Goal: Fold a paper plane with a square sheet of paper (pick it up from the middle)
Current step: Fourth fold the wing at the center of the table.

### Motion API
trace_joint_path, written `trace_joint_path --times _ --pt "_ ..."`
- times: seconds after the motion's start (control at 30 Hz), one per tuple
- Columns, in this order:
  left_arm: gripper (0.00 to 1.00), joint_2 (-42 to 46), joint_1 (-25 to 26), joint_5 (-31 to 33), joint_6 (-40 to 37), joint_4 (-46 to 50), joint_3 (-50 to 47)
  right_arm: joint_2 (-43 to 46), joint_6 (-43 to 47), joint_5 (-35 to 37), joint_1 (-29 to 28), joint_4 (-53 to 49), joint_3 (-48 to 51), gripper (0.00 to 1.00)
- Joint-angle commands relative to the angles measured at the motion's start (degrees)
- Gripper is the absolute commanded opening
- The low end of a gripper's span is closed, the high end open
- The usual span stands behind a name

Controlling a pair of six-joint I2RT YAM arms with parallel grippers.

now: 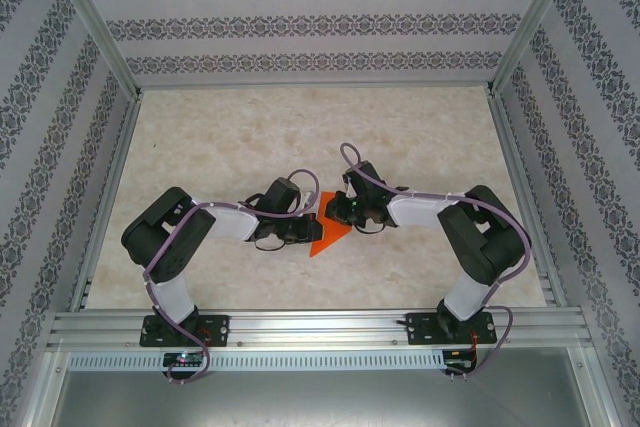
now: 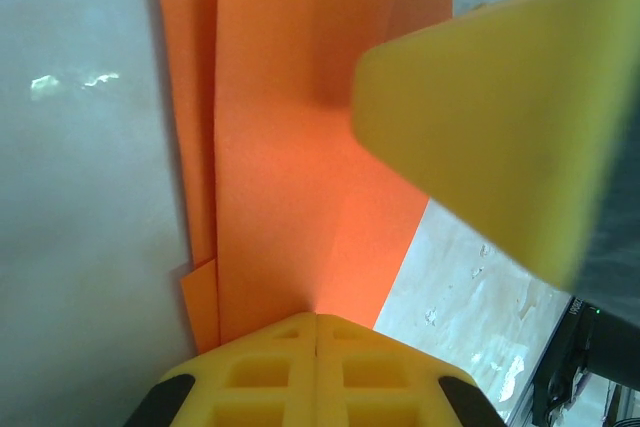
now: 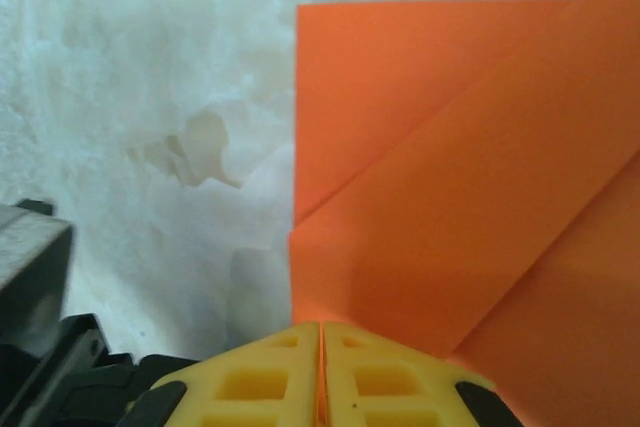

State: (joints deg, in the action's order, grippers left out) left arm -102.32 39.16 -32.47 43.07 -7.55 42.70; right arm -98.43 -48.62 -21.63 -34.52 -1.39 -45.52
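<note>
The orange sheet of paper [image 1: 330, 236] lies folded into overlapping layers with a pointed outline, at the middle of the marbled table [image 1: 300, 132] between both grippers. My left gripper [image 1: 305, 229] is shut on its left side; in the left wrist view the closed yellow fingertips [image 2: 316, 321] pinch the paper [image 2: 300, 147] where a crease runs into them. My right gripper [image 1: 339, 214] is shut on the other side; a sliver of orange shows between its closed tips [image 3: 321, 329], and the folded flaps [image 3: 450, 197] spread beyond. The right gripper's yellow finger [image 2: 500, 117] looms over the paper in the left wrist view.
Aluminium rails [image 1: 320, 327] frame the table at the front and sides, with patterned walls [image 1: 300, 22] behind. Bare marbled tabletop [image 3: 150, 97] stretches around the paper. A dark part of the other arm [image 3: 35, 277] sits at the lower left of the right wrist view.
</note>
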Motion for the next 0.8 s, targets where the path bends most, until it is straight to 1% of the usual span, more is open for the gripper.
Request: trace_joint_path --times 0.0,0.2,0.57,0.77 --pt "0.02 -2.44 0.79 3.89 -2.28 7.07 -1.46 -2.49 -1.05 2.01 -0.31 1.71 0.82 0.10" --pt "0.02 -2.27 0.88 4.20 -2.67 7.33 -2.65 -5.35 0.56 2.38 1.54 1.22 -0.95 0.11" --pt "0.01 -0.82 0.88 3.90 -2.27 6.68 -3.99 -5.23 2.99 1.92 6.31 -0.72 -3.46 0.13" --pt "0.01 0.37 0.90 4.25 -2.38 7.19 -3.79 -5.08 4.24 -0.28 9.09 -1.10 -4.29 0.16"
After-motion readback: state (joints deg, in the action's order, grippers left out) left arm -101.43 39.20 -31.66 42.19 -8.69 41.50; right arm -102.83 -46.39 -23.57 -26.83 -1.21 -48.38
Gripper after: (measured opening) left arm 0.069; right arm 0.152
